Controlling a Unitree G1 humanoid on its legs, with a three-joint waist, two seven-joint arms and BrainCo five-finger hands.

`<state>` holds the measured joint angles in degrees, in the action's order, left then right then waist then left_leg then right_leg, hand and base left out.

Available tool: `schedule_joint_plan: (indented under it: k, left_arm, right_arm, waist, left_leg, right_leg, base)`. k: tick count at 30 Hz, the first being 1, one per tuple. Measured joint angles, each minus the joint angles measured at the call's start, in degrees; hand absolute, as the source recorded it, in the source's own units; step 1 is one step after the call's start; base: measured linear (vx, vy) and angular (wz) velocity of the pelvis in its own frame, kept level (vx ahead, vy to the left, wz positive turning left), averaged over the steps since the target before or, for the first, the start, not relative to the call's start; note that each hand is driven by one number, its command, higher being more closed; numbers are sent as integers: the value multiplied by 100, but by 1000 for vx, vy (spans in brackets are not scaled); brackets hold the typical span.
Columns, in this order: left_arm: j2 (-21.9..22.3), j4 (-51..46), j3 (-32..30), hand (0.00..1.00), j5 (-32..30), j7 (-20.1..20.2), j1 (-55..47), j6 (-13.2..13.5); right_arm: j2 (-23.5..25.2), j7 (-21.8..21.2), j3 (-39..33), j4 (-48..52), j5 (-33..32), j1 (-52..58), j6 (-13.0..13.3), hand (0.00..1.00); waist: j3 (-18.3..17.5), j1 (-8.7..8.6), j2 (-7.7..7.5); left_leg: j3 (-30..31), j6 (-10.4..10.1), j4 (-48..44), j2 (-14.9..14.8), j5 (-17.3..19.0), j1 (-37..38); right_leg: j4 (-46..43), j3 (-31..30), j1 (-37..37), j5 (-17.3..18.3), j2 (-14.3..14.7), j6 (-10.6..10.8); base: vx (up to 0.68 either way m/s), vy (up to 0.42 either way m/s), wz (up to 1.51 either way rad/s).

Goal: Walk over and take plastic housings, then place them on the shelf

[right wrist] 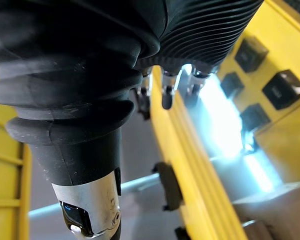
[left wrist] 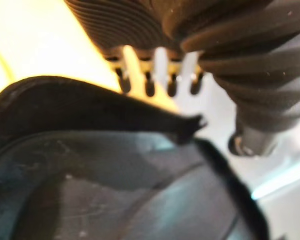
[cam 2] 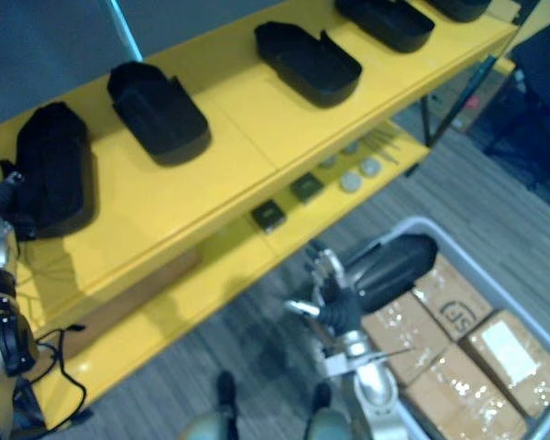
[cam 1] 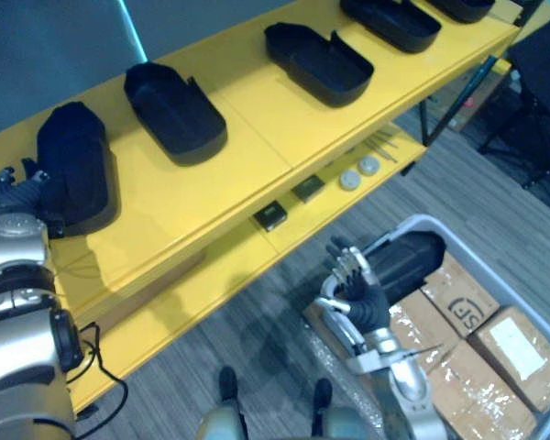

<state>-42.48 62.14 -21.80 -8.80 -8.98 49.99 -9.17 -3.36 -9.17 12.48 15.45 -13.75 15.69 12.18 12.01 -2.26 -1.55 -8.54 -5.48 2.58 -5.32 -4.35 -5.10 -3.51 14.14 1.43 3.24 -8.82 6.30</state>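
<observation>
Several black plastic housings lie in a row on the top of the yellow shelf. The nearest housing lies open side up at the left end, and my left hand rests against its near end with fingers straight. That housing's dark shell shows close up in the left wrist view. Other housings lie open side up further along. One more housing lies in the bin. My right hand hangs open just left of it, holding nothing.
The bin at the lower right also holds taped cardboard boxes. The lower shelf board carries small black squares and round discs. A dark chair stands at the far right on the grey floor.
</observation>
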Motion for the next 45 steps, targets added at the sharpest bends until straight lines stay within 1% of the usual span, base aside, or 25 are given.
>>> schedule_joint_plan:
  k: [3, 8, 10, 12, 13, 15, 17, 18, 19, 20, 21, 23, 24, 25, 26, 29, 33, 36, 39, 40, 41, 42, 43, 44, 45]
  left_arm:
    - [219, 0, -142, 0, 107, -223, -1, -4]
    - [600, -279, -210, 0, 183, -709, -35, 3]
    - [828, -1004, -190, 0, 100, -1017, -242, 5]
    - [1255, -2660, -169, 0, -333, -1505, -872, 46]
    - [1337, -3106, -178, 0, -427, -1632, -1091, 64]
    - [1886, -4794, -269, 0, -881, -2142, -1968, 183]
    - [2372, -5701, -353, 0, -1125, -2369, -2545, 323]
    - [2890, -6421, -460, 0, -1277, -2542, -3115, 489]
    - [3068, -6648, -461, 0, -1295, -2606, -3316, 543]
    - [3323, -6955, -445, 0, -1379, -2643, -3604, 583]
    - [3801, -7598, -417, 0, -1445, -2647, -4170, 726]
    - [4054, -8021, -384, 0, -1483, -2647, -4571, 807]
    - [4238, -8367, -358, 0, -1484, -2640, -4921, 937]
    - [4313, -8512, -332, 0, -1479, -2639, -5074, 1006]
    - [4400, -8770, -247, 0, -1477, -2638, -5380, 1117]
    - [4628, -9422, -139, 0, -1449, -2599, -6101, 1556]
    - [4683, -9607, 89, 0, -1350, -2448, -6696, 1882]
    - [4711, -9607, 69, 0, -981, -2388, -6868, 1906]
    - [4714, -9607, 83, 0, -678, -2350, -6874, 1906]
    - [4718, -9607, 127, 0, -654, -2347, -6898, 1910]
    - [4680, -9608, 265, 0, -591, -2342, -6873, 1910]
    - [4658, -9631, 469, 0, -557, -2319, -6880, 1952]
    - [4660, -9635, 601, 0, -555, -2295, -6884, 1987]
    - [4672, -9652, 745, 0, -531, -2243, -6913, 2054]
    - [4680, -9630, 775, 0, -524, -2191, -6885, 2106]
  right_arm:
    - [-103, 1, -2, 0, 1, -162, 0, 0]
    - [-227, 89, -29, 254, 121, -611, 11, 0]
    - [-238, 280, -103, 454, 261, -908, 70, 0]
    - [-267, 495, -229, 466, 332, -1373, 160, 0]
    - [-275, 554, -243, 466, 329, -1471, 169, 0]
    - [-277, 698, -403, 460, 329, -1685, 266, 0]
    - [-252, 792, -476, 419, 338, -1843, 282, 0]
    - [-253, 902, -513, 372, 360, -2053, 300, 0]
    - [-252, 933, -518, 362, 365, -2141, 317, 0]
    - [-249, 947, -511, 357, 374, -2274, 341, 0]
    - [-184, 944, -448, 332, 382, -2514, 398, 0]
    - [-99, 926, -393, 275, 383, -2650, 427, 0]
    - [-28, 925, -314, 176, 380, -2747, 464, 0]
    - [-9, 921, -263, 131, 377, -2767, 488, 0]
    - [32, 900, -141, 50, 367, -2783, 509, 0]
    - [193, 763, 334, -317, 316, -2904, 534, 0]
    - [227, 615, 767, -621, 268, -2981, 544, 0]
    - [236, 624, 775, -987, 279, -3129, 550, 0]
    - [113, 679, 786, -1161, 279, -3192, 522, 0]
    - [31, 679, 807, -1167, 283, -3174, 497, 0]
    - [-37, 684, 779, -1148, 284, -3174, 503, 0]
    - [-77, 691, 719, -1128, 323, -3187, 509, 0]
    - [-76, 718, 721, -1089, 340, -3161, 510, 0]
    - [-89, 773, 723, -932, 392, -3059, 510, 0]
    - [-67, 785, 713, -877, 426, -2997, 558, 0]
  waist:
    - [-19, 2, 99]
    - [-35, -5, 141]
    - [-71, -11, 167]
    - [-140, 3, 250]
    - [-198, 2, 276]
    - [-479, 38, 430]
    - [-625, 131, 530]
    - [-801, 181, 612]
    - [-853, 192, 649]
    - [-890, 208, 690]
    - [-916, 304, 726]
    - [-922, 371, 729]
    - [-932, 382, 724]
    - [-956, 387, 713]
    - [-1040, 464, 677]
    - [-1193, 555, 532]
    - [-1193, 661, 390]
    - [-956, 695, 361]
    - [-574, 805, 483]
    - [-542, 803, 523]
    - [-488, 768, 399]
    - [-416, 786, 295]
    - [-409, 744, 314]
    - [-514, 641, 509]
    - [-520, 595, 535]
  left_leg:
    - [10, 0, 28, -2, 0, 15]
    - [19, 1, 95, 30, 0, 212]
    - [54, 12, 105, 73, -8, 223]
    - [166, 35, 160, 108, -25, 313]
    - [179, 35, 182, 110, -25, 325]
    - [322, 36, 195, 144, -25, 372]
    - [360, 36, 196, 154, -24, 486]
    - [460, 36, 197, 167, -24, 526]
    - [528, 36, 197, 176, -24, 522]
    - [610, 35, 198, 183, -24, 525]
    - [666, 30, 199, 186, -28, 521]
    - [680, 19, 201, 191, -51, 521]
    - [756, 11, 204, 196, -75, 522]
    - [802, 10, 212, 198, -79, 519]
    - [819, 11, 234, 197, -94, 513]
    - [970, 12, 238, 219, -134, 507]
    - [1347, 2, 239, 288, -245, 312]
    - [1914, -62, 207, 286, -490, -69]
    - [2190, -146, 202, 290, -600, -300]
    - [2035, -90, 125, 308, -449, -501]
    - [1663, 0, -135, 286, -135, -709]
    - [1144, 303, -822, 303, 37, -927]
    - [913, 318, -1295, 233, 73, -935]
    - [827, 92, -1304, 81, 340, -752]
    - [807, 33, -1171, 70, 403, -678]
  right_leg:
    - [60, 8, -37, -48, 11, 21]
    - [154, 22, -245, -85, -4, 52]
    - [163, 111, -290, -91, -8, 50]
    - [175, 187, -413, -90, -11, 51]
    - [189, 209, -434, -89, -11, 51]
    - [216, 366, -586, -90, -33, 53]
    - [226, 488, -743, -90, -42, 53]
    - [266, 573, -857, -89, -40, 54]
    - [303, 646, -914, -88, -34, 55]
    - [344, 733, -982, -81, -27, 65]
    - [419, 817, -1068, -64, -27, 87]
    - [439, 851, -1091, -59, -13, 87]
    - [441, 936, -1139, -53, -2, 82]
    - [440, 973, -1152, -48, 2, 85]
    - [436, 1011, -1153, -44, 3, 84]
    - [429, 1141, -1235, -40, -10, 90]
    - [395, 1515, -1270, 20, 1, 109]
    - [65, 1961, -1055, 137, 54, 63]
    - [-756, 2194, -698, 503, -103, 6]
    - [-1033, 2312, -527, 582, -189, -2]
    - [-957, 2429, -466, 588, -353, -15]
    - [-953, 2446, -433, 613, -555, -41]
    - [-929, 2401, -472, 600, -605, 2]
    - [-849, 2368, -529, 542, -502, 92]
    - [-826, 2358, -548, 482, -521, 182]
  base:
    - [-11, 2, 0]
    - [-4, 1, 1]
    - [-14, 10, 13]
    - [3, 1, 18]
    - [18, -14, 18]
    - [46, -16, 30]
    - [44, -18, 26]
    - [24, -33, 31]
    - [-2, -32, 41]
    - [-55, -32, 41]
    - [-77, -21, 28]
    - [-87, -14, 13]
    - [-84, -15, 21]
    - [-110, -24, 25]
    - [-90, -17, 14]
    - [-54, -16, 21]
    - [-49, -20, 45]
    - [-93, -35, 91]
    - [-127, -8, 62]
    - [-128, 21, 57]
    - [-126, 68, 49]
    - [-60, 64, 26]
    - [-15, 69, 0]
    - [57, 57, -3]
    - [55, 143, -25]
